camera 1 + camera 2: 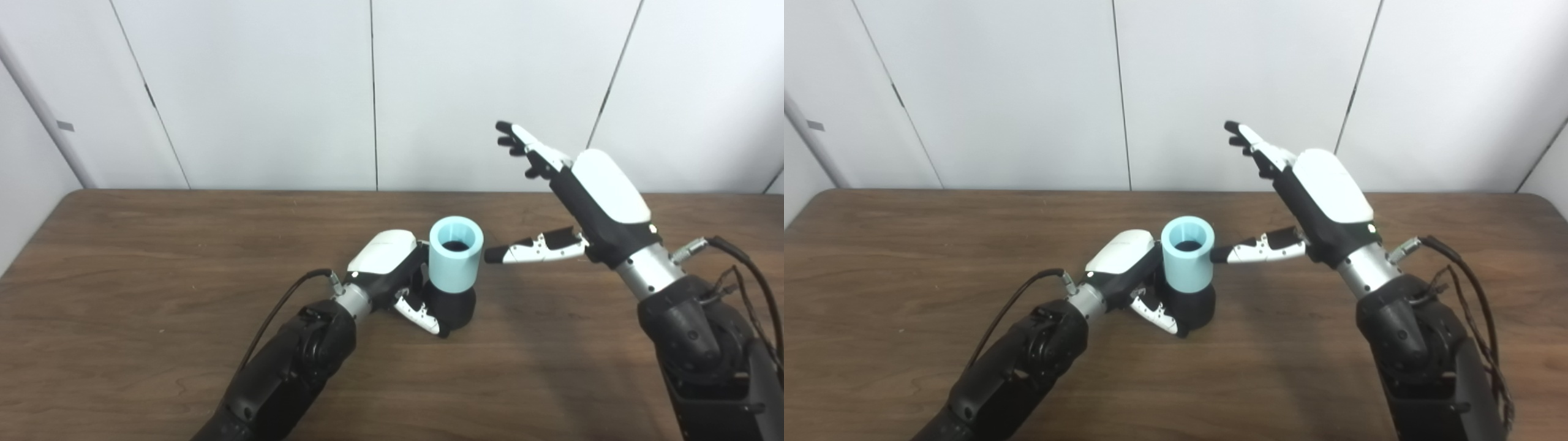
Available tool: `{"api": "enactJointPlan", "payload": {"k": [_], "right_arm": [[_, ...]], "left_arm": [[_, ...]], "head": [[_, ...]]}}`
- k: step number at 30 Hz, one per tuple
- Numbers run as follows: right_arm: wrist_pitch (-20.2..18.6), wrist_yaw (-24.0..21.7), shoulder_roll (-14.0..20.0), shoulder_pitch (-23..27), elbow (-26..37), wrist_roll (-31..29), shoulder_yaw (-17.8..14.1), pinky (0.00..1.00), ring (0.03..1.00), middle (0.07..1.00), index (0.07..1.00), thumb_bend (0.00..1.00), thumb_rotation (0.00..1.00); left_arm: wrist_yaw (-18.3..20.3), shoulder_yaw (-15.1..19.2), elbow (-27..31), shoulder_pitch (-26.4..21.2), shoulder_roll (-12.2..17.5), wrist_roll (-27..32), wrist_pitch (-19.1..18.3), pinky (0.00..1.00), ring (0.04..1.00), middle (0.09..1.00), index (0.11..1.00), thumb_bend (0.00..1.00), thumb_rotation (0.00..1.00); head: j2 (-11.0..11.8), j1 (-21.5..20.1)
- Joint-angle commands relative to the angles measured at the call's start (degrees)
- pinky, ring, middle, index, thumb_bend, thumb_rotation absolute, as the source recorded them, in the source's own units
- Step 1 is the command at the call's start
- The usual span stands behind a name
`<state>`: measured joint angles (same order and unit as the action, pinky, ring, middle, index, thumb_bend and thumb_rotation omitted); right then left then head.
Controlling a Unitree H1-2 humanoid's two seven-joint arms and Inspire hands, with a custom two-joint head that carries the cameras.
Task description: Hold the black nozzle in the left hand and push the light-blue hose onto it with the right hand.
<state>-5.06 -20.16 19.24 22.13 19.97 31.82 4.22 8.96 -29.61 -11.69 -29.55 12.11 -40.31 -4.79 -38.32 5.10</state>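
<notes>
While my left hand (392,269) wraps the squat black plastic nozzle (452,306) low on the brown wooden desk (153,257), I see why: the base is pinned upright so nothing tips. On top sits the short light-blue cylindrical hose (456,254), mouth up, apparently seated already. My right hand (572,196) is raised beside it, fingers spread wide and pointing up, holding nothing, thumb reaching toward the hose wall, just short of it.
</notes>
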Motion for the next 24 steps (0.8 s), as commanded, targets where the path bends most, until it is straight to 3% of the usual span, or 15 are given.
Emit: {"api": "enactJointPlan", "payload": {"k": [1, 5, 9, 10, 11, 12, 14, 18, 24], "right_arm": [[-3.3, -2.5, 1.9, 1.1, 2.6, -3.3, -1.1, 0.69, 0.853, 0.923, 0.972, 0.71, 0.3], [-9.1, -4.9, 2.7, -0.2, 3.9, -7.8, -2.0, 0.66, 0.828, 0.934, 0.975, 0.69, 0.18], [-10.2, -1.4, -0.4, -3.2, 2.9, -9.6, -2.6, 0.63, 0.811, 0.927, 0.978, 0.7, 0.13], [-9.7, -0.5, -1.1, -3.9, 2.6, -9.3, -2.3, 0.63, 0.81, 0.925, 0.978, 0.71, 0.13], [-9.4, 0.1, -1.5, -4.3, 2.5, -9.2, -2.0, 0.63, 0.811, 0.924, 0.978, 0.72, 0.13], [-9.0, 0.8, -2.1, -4.8, 2.2, -9.2, -1.8, 0.63, 0.811, 0.924, 0.978, 0.72, 0.13], [-9.0, 1.7, -2.9, -5.4, 1.8, -9.3, -1.6, 0.64, 0.814, 0.923, 0.978, 0.73, 0.14], [-9.6, 2.6, -4.1, -6.7, 1.5, -9.2, -1.0, 0.65, 0.816, 0.924, 0.978, 0.73, 0.14], [-9.0, 4.6, -5.1, -9.2, 0.4, -9.7, -0.6, 0.66, 0.818, 0.92, 0.976, 0.72, 0.12]], "left_arm": [[2.6, -0.7, -3.2, 1.4, 2.1, -2.1, -2.0, 0.37, 0.401, 0.474, 0.476, 0.53, 0.0], [3.0, -0.4, -2.8, 1.4, 2.2, -2.1, -2.4, 0.4, 0.422, 0.498, 0.46, 0.53, 0.0], [3.0, 0.2, -2.9, 1.4, 2.0, -1.6, -2.8, 0.41, 0.425, 0.486, 0.469, 0.53, 0.0], [3.1, 0.4, -2.9, 1.5, 1.7, -1.4, -3.2, 0.45, 0.478, 0.476, 0.498, 0.52, 0.0], [3.1, 0.6, -2.8, 1.6, 1.6, -1.3, -3.5, 0.52, 0.551, 0.56, 0.598, 0.72, 0.06], [3.4, 0.6, -2.6, 1.7, 1.5, -1.4, -4.0, 0.54, 0.576, 0.588, 0.632, 0.79, 0.09], [4.0, 0.5, -2.2, 1.7, 1.5, -2.0, -4.9, 0.73, 0.736, 0.759, 0.77, 0.9, 0.23], [4.3, 0.8, -1.1, 1.8, 1.5, -2.6, -6.1, 0.95, 0.861, 0.872, 0.863, 0.97, 0.32], [3.9, 2.1, -0.8, 2.3, 1.2, -1.2, -6.3, 1.0, 0.956, 0.944, 0.917, 1.0, 0.36]], "head": [[0.0, 0.0], [0.1, 0.0], [0.2, 0.0], [0.2, 0.0], [0.2, -0.1], [0.2, -0.1], [0.2, -0.2], [0.2, -0.3], [0.4, -0.3]]}}
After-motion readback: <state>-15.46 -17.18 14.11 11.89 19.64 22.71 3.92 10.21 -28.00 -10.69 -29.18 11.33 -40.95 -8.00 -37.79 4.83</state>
